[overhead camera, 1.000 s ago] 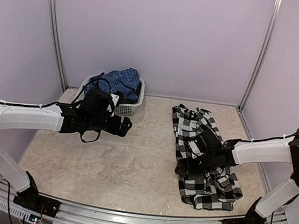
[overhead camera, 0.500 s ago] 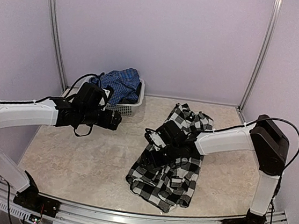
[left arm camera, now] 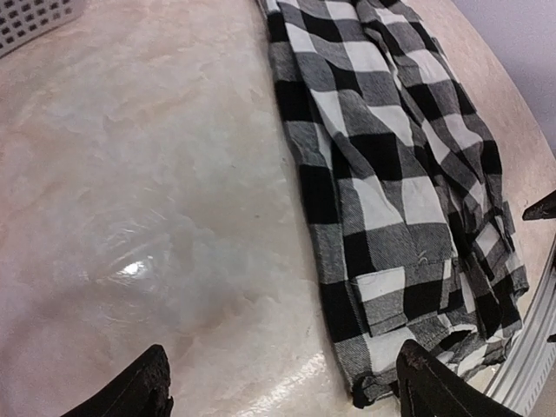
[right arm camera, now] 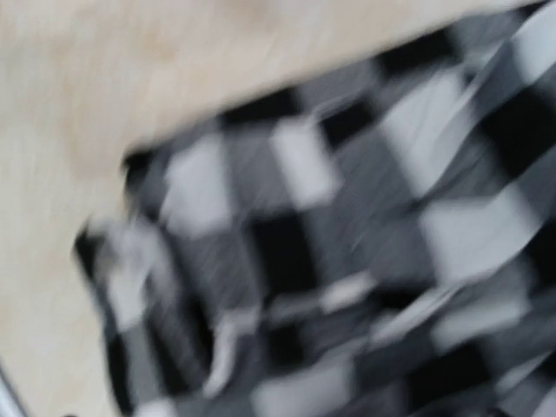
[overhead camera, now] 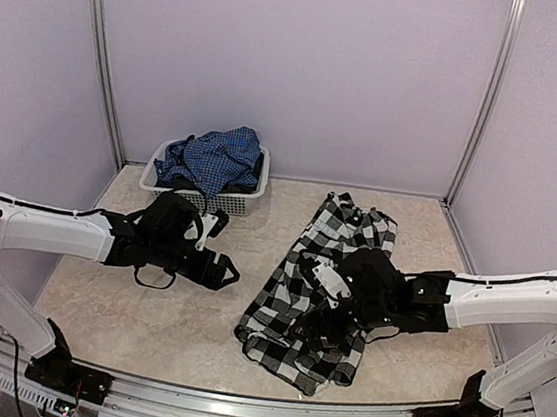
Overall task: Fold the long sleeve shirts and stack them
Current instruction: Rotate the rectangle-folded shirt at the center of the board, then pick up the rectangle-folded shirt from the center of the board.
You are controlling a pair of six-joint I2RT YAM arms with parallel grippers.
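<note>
While the blue shirt sits heaped in the far-left basket, the checked shirt lies on the tabletop under the wide-spread right pincer; the left pincer gapes empty beside it.

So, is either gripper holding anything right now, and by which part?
Left gripper holds nothing. Right gripper is over the black-and-white shirt; grip cannot be told.

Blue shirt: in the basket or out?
In. The blue shirt lies bunched in the white basket, heaped above its rim.
</note>
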